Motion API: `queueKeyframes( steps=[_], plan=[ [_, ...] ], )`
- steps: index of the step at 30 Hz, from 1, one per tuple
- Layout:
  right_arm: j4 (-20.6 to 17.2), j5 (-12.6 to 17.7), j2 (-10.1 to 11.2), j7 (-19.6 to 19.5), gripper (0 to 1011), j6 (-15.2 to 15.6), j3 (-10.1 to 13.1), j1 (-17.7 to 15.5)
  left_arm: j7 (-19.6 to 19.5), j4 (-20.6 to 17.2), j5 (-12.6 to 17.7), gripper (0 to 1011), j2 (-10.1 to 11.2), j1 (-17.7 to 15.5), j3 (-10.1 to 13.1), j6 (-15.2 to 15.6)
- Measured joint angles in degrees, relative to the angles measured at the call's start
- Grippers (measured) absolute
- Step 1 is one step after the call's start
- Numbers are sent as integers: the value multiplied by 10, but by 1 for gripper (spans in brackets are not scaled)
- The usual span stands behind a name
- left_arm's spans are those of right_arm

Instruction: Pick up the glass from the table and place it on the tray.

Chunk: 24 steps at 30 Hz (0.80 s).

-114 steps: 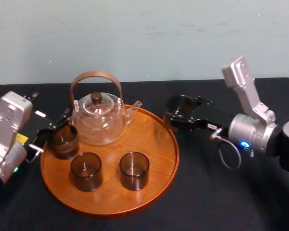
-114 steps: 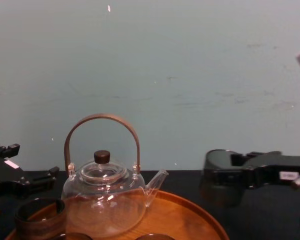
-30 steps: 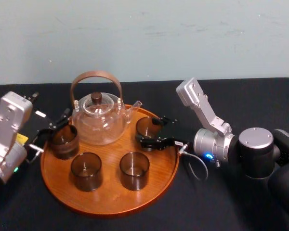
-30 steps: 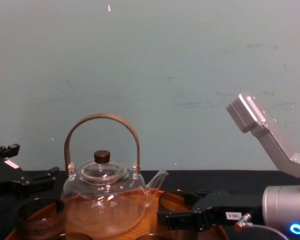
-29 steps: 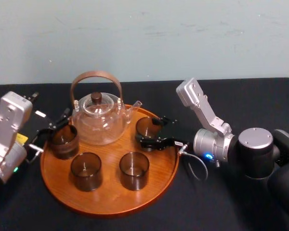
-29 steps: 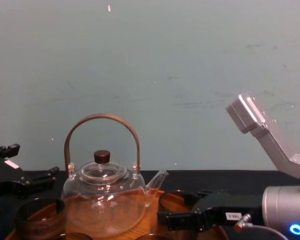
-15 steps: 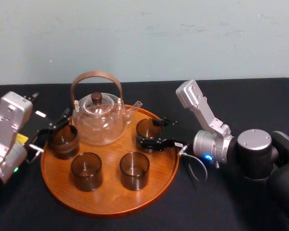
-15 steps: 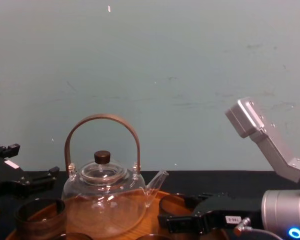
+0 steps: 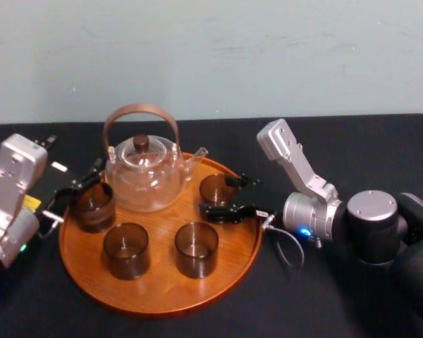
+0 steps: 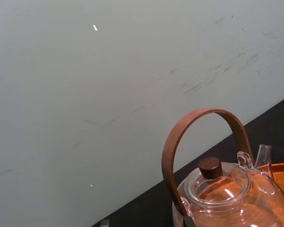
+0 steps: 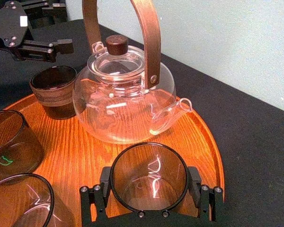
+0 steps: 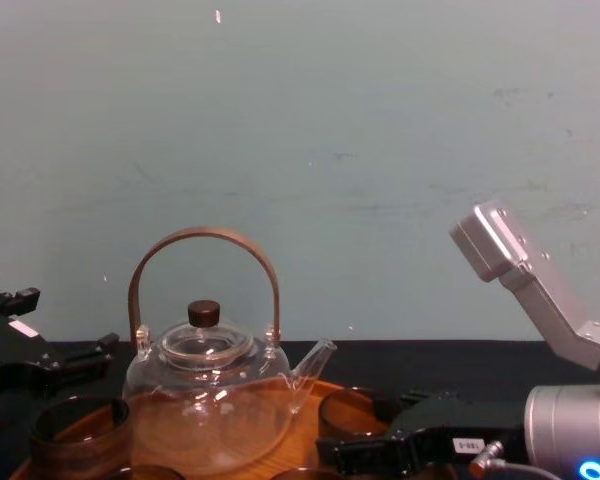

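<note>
Right wrist view: right hand (image 11: 149,193) open around upright glass (image 11: 149,176) on tray (image 11: 85,156) near its rim, teapot (image 11: 123,94) close; left hand (image 9: 76,190) parked open

The table (image 9: 338,141) is a flat surface under plain black cloth. In the head view it runs across the whole width of the frame, from the pale wall at the back down to the bottom edge. One thing lies directly on it: the tray (image 9: 158,285), round, orange-brown wood with visible grain and a low raised rim. It sits flat, left of centre in the frame, with bare black cloth showing all around its rim and widest to its right.
</note>
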Motion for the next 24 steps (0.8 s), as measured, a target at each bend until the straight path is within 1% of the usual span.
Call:
queueKeyframes(
  steps=[20,24],
  plan=[
    [-1,1,1,1,1002,0,0,0,0,0,0,1001,0,0,0,0],
    [-20,10,12,10,1002,2,8,-10,0,0,0,1001,0,0,0,0]
  ],
)
